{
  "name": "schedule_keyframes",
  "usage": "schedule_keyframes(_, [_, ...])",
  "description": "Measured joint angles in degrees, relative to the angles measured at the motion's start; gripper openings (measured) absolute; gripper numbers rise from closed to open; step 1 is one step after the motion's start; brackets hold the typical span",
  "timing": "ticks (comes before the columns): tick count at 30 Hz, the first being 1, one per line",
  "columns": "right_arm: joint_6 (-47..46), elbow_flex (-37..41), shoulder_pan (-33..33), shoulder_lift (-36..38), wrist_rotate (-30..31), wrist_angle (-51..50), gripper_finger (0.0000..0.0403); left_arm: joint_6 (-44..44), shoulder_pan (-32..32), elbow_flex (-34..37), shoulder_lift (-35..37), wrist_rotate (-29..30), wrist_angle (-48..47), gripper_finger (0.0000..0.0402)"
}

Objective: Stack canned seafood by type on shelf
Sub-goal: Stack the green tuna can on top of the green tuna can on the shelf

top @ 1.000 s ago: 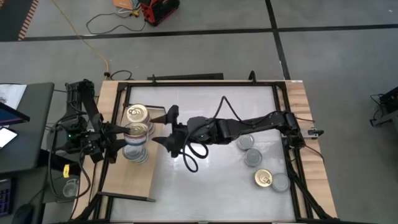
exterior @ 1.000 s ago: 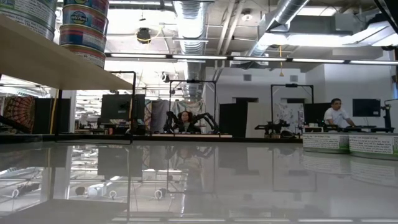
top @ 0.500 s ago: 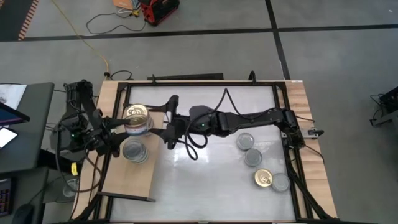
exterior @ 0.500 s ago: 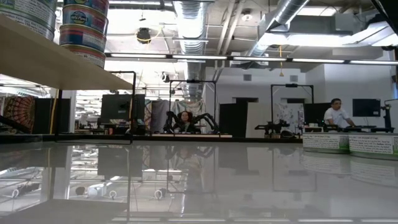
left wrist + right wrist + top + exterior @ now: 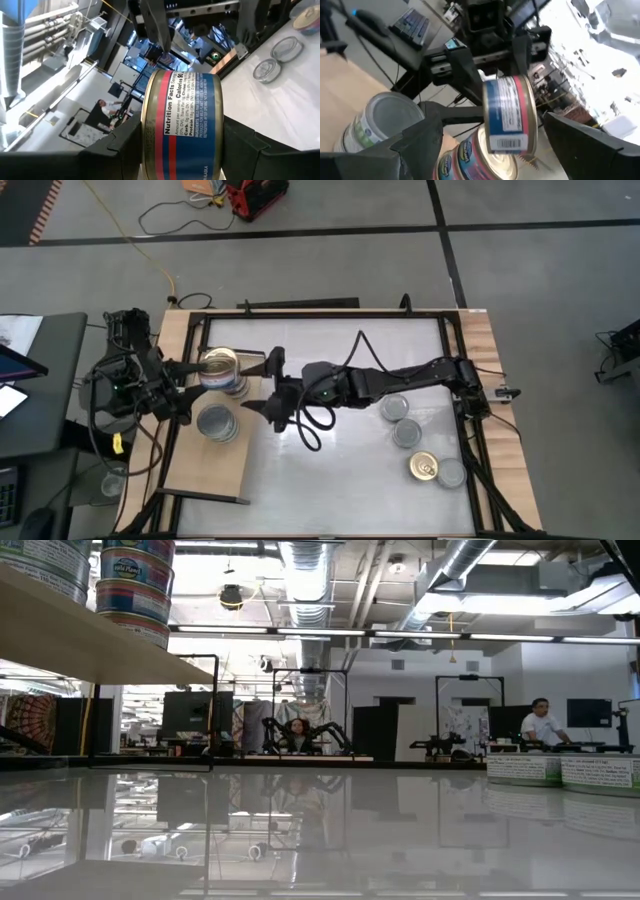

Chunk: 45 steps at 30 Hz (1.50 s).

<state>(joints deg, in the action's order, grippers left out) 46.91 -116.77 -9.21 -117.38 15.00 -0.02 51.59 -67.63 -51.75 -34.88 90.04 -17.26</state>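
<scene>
Risk lies at the left: left gripper [image 5: 190, 377] pinches a blue-and-red tin [image 5: 221, 370] above the gold-topped stack [image 5: 480, 155] on the shelf [image 5: 212, 470] — an off-centre release could topple it onto the silver-topped stack [image 5: 217, 423]. Right gripper [image 5: 268, 385] hovers spread and empty just beside — collision possible.

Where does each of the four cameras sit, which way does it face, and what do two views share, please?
High view: overhead, looking down; both arms, shelf.
Low view: table height, looking level across into the room; no arm shows.
Left wrist view: on the left arm, facing the blue-and-red tin in the left gripper.
Right wrist view: on the right arm, past the open right gripper, facing that same tin.
</scene>
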Motion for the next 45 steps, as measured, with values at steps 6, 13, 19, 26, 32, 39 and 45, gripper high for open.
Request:
schedule_keyframes(6, [4.00,0.01,0.32,-0.09,0.00,-1.99,0.0376,1.58,-0.03,0.00,0.02,0.01,-0.11,0.0200])
schedule_keyframes(13, [2.74,-0.02,2.17,0.00,-0.37,0.51,0.0376,-2.12,0.12,0.00,0.18,-0.02,-4.79,0.0200])
schedule_keyframes(19, [-1.11,0.02,3.37,-0.08,-3.67,2.67,0.0376,-3.13,2.36,0.00,0.18,-0.07,-7.85,0.0200])
schedule_keyframes(26, [-0.25,0.02,2.62,-0.04,-3.95,1.33,0.0376,0.62,2.74,0.00,0.18,-0.05,-7.36,0.0200])
schedule_keyframes(32, [1.50,0.02,2.34,-0.07,-3.99,-2.12,0.0376,2.15,2.74,0.00,0.20,-0.05,-7.73,0.0200])
schedule_keyframes(39, [-2.46,0.04,4.91,-0.07,-11.14,-0.19,0.0376,2.31,3.52,0.02,2.96,-0.08,-10.24,0.0200])
schedule_keyframes(45, [-5.42,0.02,8.08,-0.07,-14.01,0.27,0.0376,3.25,4.73,0.00,5.62,0.00,-10.44,0.0200])
